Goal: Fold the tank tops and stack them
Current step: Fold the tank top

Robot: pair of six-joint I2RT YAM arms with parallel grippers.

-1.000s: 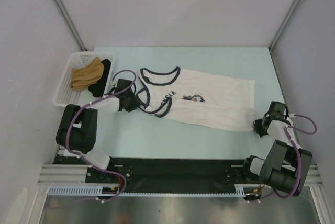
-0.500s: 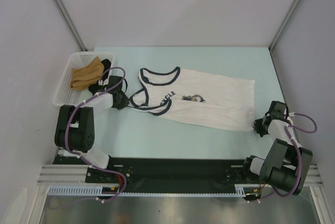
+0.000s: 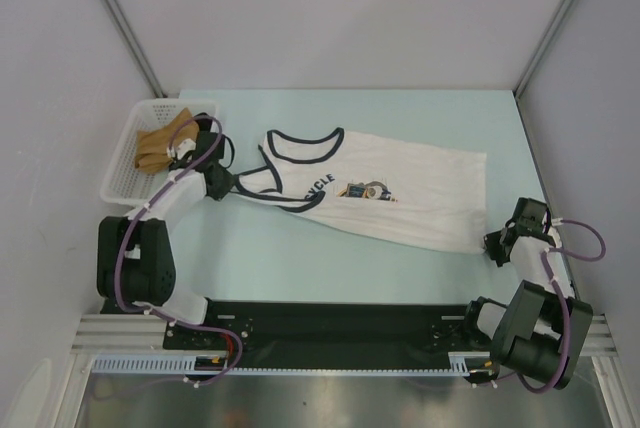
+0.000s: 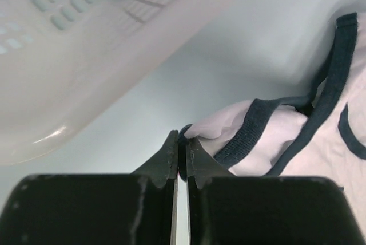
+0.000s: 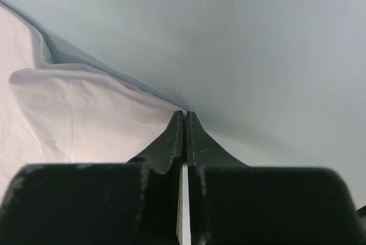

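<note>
Pale grey walls (image 3: pixel 330 8) enclose a light-blue table (image 3: pixel 420 118) (metal corner posts (image 3: pixel 118 18), seemingly aluminium).

We see a pale blue-green tabletop (image 3: pixel 400 113). One white tank top (image 3: pixel 430 198) lies on it, spread lengthwise across the middle. Its navy-trimmed neck points toward 9 o'clock, its hem toward 4 o'clock, and the chest print faces up. A white slotted basket (image 3: pixel 118 184) sits at 10 o'clock, near the top's shoulder straps but apart from them.
</note>
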